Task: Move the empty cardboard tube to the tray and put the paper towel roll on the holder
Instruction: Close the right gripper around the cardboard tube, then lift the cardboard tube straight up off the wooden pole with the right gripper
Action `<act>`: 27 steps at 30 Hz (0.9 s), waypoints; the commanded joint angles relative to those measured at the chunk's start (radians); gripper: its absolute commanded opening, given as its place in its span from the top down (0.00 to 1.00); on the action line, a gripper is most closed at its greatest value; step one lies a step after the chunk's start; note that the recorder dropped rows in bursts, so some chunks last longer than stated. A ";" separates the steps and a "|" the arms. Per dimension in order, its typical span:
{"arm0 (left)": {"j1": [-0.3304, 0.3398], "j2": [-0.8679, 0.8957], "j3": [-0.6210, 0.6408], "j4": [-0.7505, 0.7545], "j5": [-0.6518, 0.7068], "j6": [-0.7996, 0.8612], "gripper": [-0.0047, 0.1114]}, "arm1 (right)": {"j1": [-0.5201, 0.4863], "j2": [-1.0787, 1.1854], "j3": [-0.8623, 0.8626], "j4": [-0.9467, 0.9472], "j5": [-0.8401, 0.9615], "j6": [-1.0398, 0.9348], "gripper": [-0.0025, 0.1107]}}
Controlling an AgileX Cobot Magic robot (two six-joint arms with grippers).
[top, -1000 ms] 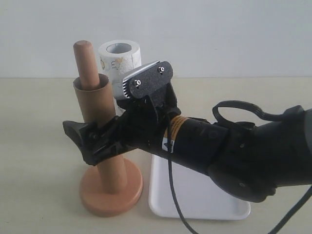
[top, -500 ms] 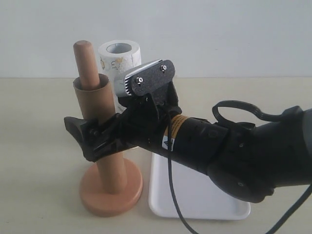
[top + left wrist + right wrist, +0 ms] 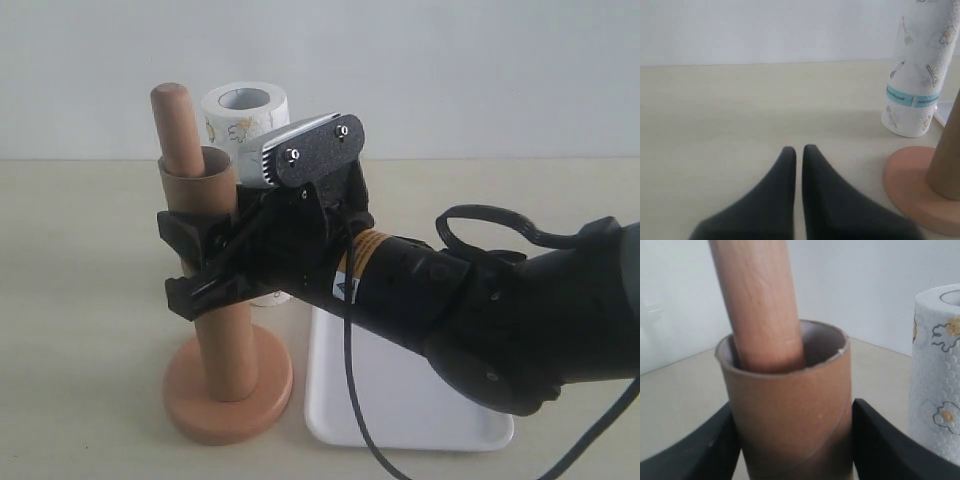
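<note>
The empty cardboard tube (image 3: pixel 225 345) stands sleeved over the post of the wooden holder (image 3: pixel 228 398), whose rounded top sticks out above it. My right gripper (image 3: pixel 168 260) reaches in from the right and is shut on the tube's upper part. In the right wrist view its black fingers (image 3: pixel 880 445) press both sides of the tube (image 3: pixel 790 405). The paper towel roll (image 3: pixel 245 115) stands upright behind the holder. The white tray (image 3: pixel 420 415) lies to the right of the base, partly under my arm. My left gripper (image 3: pixel 797 149) is shut and empty above the table, near the holder base (image 3: pixel 910 185).
The beige table runs back to a pale wall. My right arm and its looping black cable (image 3: pixel 480 225) hang over the tray. The paper towel roll (image 3: pixel 917 75) stands just beyond the holder base in the left wrist view.
The right gripper's jaws have closed from wide open onto the cardboard tube. The tube top has shifted slightly right. The left gripper has stayed as it was.
</note>
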 commanded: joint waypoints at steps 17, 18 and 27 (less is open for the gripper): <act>0.003 -0.004 0.003 0.001 -0.001 -0.011 0.92 | 0.002 -0.199 -0.194 -0.034 0.225 -0.045 0.98; 0.003 -0.004 0.003 0.001 -0.001 -0.011 0.92 | 0.002 -0.213 -0.215 -0.034 0.254 -0.045 0.98; 0.003 -0.004 0.003 0.001 -0.001 -0.011 0.92 | 0.002 -0.328 -0.435 -0.034 0.439 -0.043 0.98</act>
